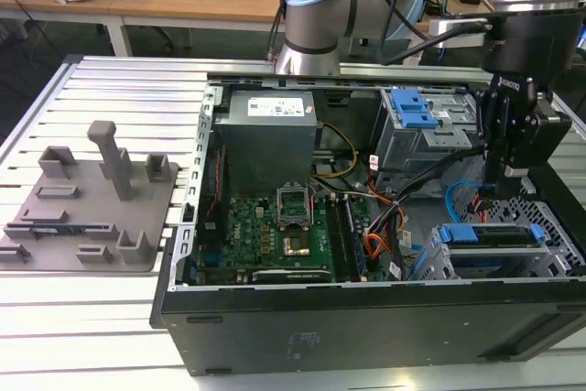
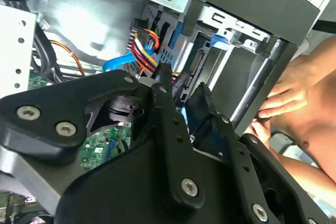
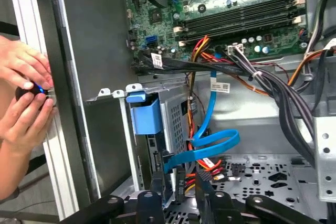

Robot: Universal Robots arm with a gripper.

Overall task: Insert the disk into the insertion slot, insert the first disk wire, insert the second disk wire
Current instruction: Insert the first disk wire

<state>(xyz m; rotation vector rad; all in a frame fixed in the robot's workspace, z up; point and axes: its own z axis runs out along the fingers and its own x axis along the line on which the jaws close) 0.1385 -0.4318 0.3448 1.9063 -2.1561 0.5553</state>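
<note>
- Disk [image 1: 494, 235] lies in the insertion slot [image 1: 549, 214] at the exterior view's right; my gripper [image 1: 508, 171] hangs just above, beside the second disk wire [image 1: 455, 192].
- In the second wrist view my gripper [image 2: 184, 90] is near the first disk wire [image 2: 143, 51]; how far open, I cannot tell.
- In the first wrist view the first disk wire [image 3: 206, 169] ends by my gripper [image 3: 181, 190], under the looping second disk wire [image 3: 215, 142]; a person's hands [image 3: 21, 64] hold a small dark object beside the case [image 3: 89, 51].

Light-blue second disk wire [image 3: 207, 153]; grey, perforated insertion slot [image 1: 548, 219].
</note>
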